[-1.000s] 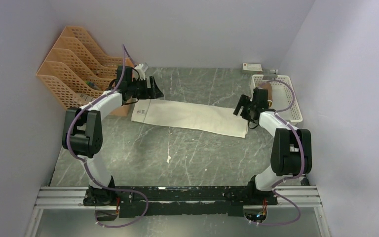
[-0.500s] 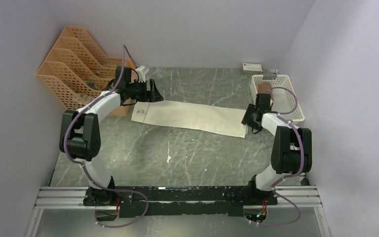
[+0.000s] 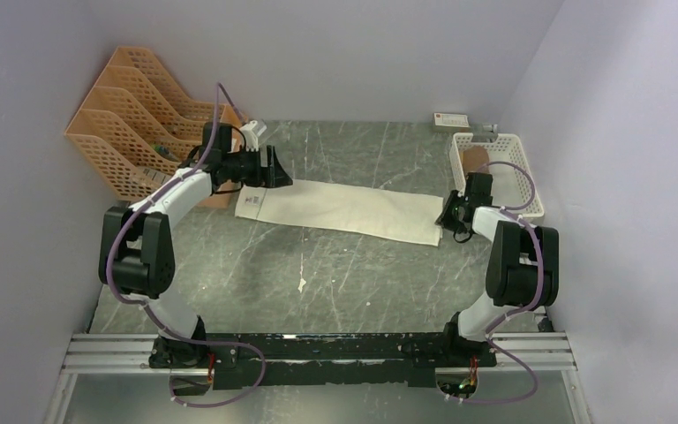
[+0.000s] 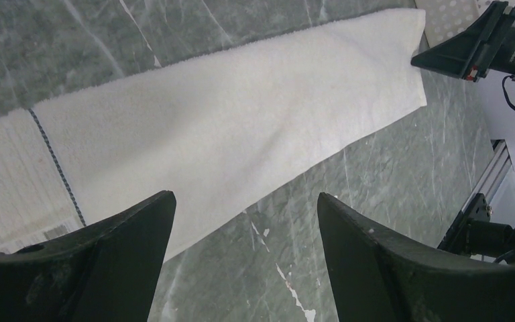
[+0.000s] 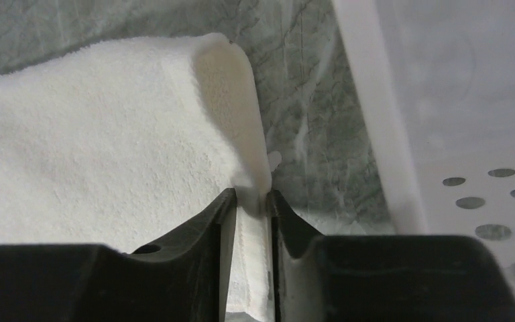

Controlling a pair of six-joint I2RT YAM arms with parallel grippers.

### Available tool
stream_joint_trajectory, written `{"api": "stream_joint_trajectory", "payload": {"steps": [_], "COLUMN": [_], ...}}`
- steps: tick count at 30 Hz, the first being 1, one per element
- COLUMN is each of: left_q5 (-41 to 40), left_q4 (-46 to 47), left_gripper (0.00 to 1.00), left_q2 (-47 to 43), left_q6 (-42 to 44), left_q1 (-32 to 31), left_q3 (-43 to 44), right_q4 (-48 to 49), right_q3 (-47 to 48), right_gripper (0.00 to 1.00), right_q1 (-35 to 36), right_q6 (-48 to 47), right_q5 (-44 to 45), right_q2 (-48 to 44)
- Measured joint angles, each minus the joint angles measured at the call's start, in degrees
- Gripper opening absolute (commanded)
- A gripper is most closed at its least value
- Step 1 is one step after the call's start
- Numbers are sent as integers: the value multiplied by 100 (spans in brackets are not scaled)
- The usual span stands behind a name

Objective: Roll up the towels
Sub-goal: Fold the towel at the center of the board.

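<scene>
- Right claw (image 5: 249,201): fingers pinched shut on a raised fold of the cream-white towel (image 3: 340,209), at its 3 o'clock short edge.
- Left claw (image 4: 245,221): fingers wide apart, holding nothing, hovering over the towel's 9 o'clock end.
- Towel lies flat in a long strip across the grey table (image 3: 318,274), 9 to 3 o'clock.
- Handling, my guess: soft, light, limp terry that will sag and bunch rather than slip. Best taken along a short edge, near its corners.
- Brown towel (image 3: 474,159), likely, sits in the white basket (image 3: 530,199) at 2 o'clock, just beyond the right claw.
</scene>
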Motion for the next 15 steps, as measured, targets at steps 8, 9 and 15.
{"api": "stream_joint_trajectory", "payload": {"steps": [8, 9, 15], "left_q5": [280, 330, 448], "left_q4": [74, 151, 533], "left_gripper": [88, 88, 87], "left_q2": [-240, -254, -240], "left_q6": [-164, -249, -920], "left_q1": [339, 503, 1591], "left_q3": [-455, -551, -1043], "right_q4": [157, 116, -680], "right_q3": [-48, -48, 96], "right_gripper": [0, 0, 0], "right_q1": [31, 39, 92], "right_q6": [-9, -7, 61], "right_q5": [-44, -39, 219], "right_q2": [9, -20, -874]}}
